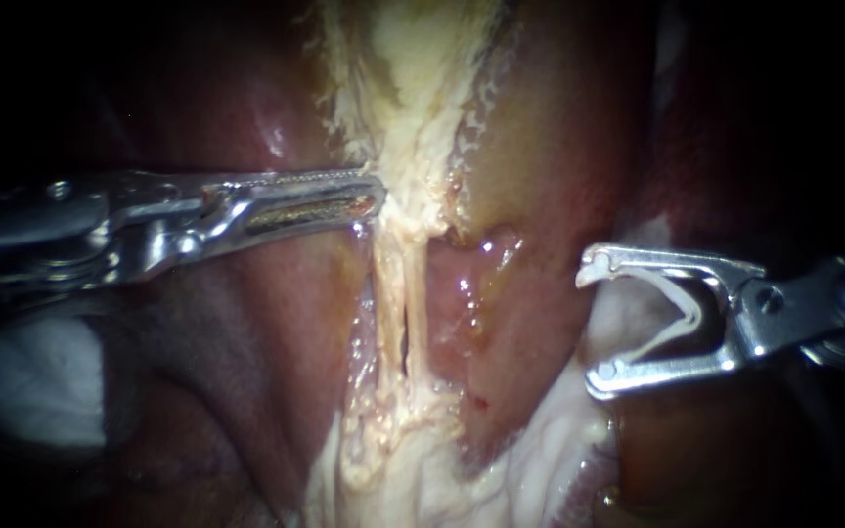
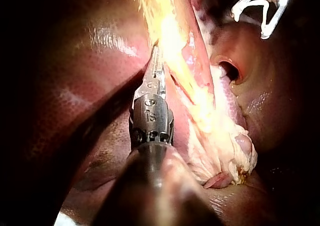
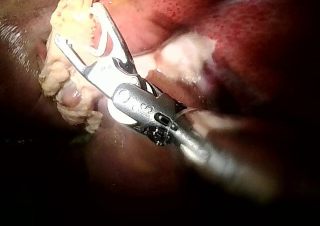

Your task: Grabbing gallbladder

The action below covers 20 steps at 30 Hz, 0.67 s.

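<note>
While your left instrument [image 1: 376, 200] has its end effector all but closed, seemingly pinching the pale edge where the gallbladder [image 1: 413, 88] narrows in the middle of the field, the grab looks made but shallow. Your right instrument [image 1: 589, 325] hangs well apart, its jaws spread wide around a white clip [image 1: 682, 313]. Next, I judge, confirm the bite, then draw gently.

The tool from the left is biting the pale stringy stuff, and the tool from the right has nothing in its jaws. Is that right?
Not quite. The right instrument is not empty: a white clip sits between its wide-apart jaws, touching both, as the endoscope view shows. The left instrument does bite the pale tissue.
</note>
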Motion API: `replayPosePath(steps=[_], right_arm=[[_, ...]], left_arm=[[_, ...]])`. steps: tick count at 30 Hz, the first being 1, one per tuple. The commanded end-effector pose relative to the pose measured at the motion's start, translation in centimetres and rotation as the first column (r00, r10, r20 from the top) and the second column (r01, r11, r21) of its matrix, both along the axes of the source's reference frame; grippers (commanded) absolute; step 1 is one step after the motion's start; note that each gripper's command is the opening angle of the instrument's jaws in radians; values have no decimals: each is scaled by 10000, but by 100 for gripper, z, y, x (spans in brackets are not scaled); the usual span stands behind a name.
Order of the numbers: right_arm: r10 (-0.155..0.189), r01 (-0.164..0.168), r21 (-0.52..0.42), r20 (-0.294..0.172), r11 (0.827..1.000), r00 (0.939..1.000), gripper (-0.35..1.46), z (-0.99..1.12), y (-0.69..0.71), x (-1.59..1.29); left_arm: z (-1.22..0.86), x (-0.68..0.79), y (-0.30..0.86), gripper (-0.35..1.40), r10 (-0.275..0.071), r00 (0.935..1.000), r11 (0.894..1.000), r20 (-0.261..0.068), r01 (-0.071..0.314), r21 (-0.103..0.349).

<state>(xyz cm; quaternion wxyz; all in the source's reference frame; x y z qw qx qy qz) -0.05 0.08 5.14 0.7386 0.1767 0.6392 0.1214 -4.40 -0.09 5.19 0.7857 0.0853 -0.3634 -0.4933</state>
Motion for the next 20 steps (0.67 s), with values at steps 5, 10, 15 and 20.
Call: replayPosePath(steps=[5,10,15,20], right_arm=[[2,-2,1,0,10000,10000,58,0,0,0],[2,-2,2,1,10000,10000,58,0,0,0],[2,-2,2,1,10000,10000,58,0,0,0],[2,-2,3,1,10000,10000,58,0,0,0]], left_arm=[[-5,1,-3,-35,49,10000,9999,-52,-48,153],[-11,-2,-7,-35,90,10000,9997,25,-91,217],[-15,-4,-9,-35,115,9999,9996,73,-117,257],[-17,-5,-10,-35,100,9999,9994,125,-104,323]])
